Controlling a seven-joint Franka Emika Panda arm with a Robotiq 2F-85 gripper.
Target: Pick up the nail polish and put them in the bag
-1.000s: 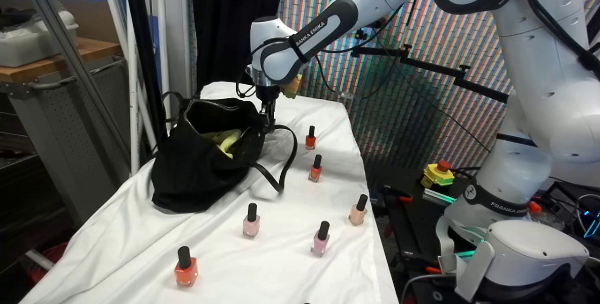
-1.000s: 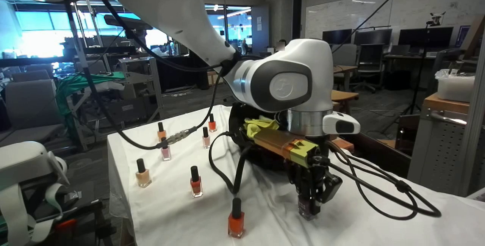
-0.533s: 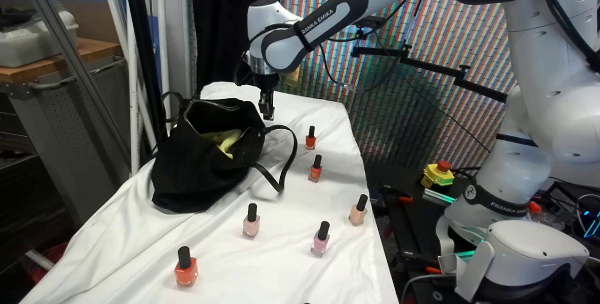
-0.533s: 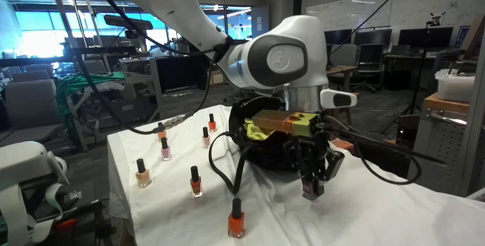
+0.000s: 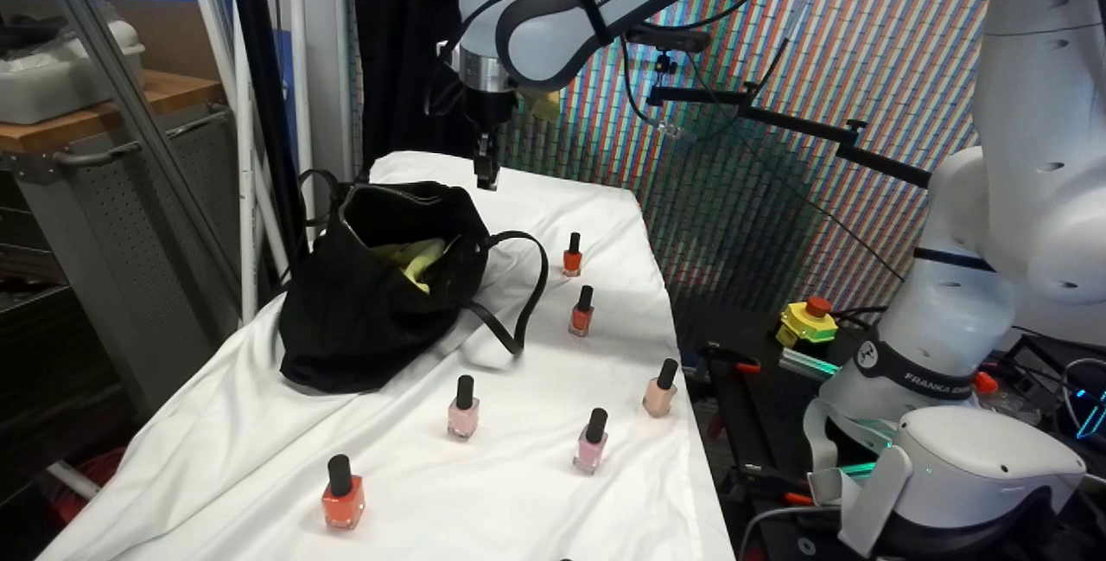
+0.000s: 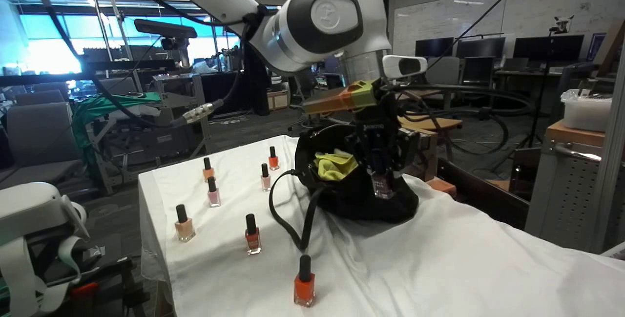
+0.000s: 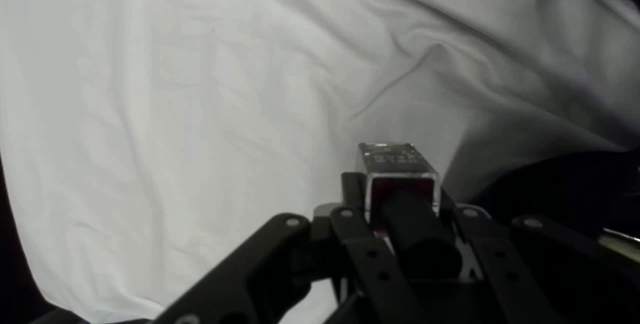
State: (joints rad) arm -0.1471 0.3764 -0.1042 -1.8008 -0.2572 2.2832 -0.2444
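Observation:
My gripper (image 7: 400, 196) is shut on a dark purple-red nail polish bottle (image 7: 397, 160), its black cap pointing back toward the palm. It hangs in the air above the white cloth, just beside the bag's opening. The black bag (image 5: 363, 319) slouches on the table with its mouth open and yellow-green fabric (image 6: 337, 165) inside. In the wrist view only dark parts of the bag (image 7: 560, 184) show at the right. Several other nail polish bottles stand upright on the cloth, among them a red one (image 5: 572, 264), a peach one (image 5: 658, 399), a pale pink one (image 5: 463, 418) and an orange one (image 5: 343, 505).
A bag handle (image 5: 527, 310) loops out over the cloth toward the bottles. The white-covered table (image 6: 468, 268) ends near the peach bottle. Past that edge sit an emergency stop button (image 5: 812, 319) and a white headset (image 5: 976, 474). A grey cart (image 5: 155, 224) stands behind the bag.
My gripper has risen from low over the cloth, carrying the dark bottle up to about the height of the bag's rim. The bag and the standing bottles have stayed put.

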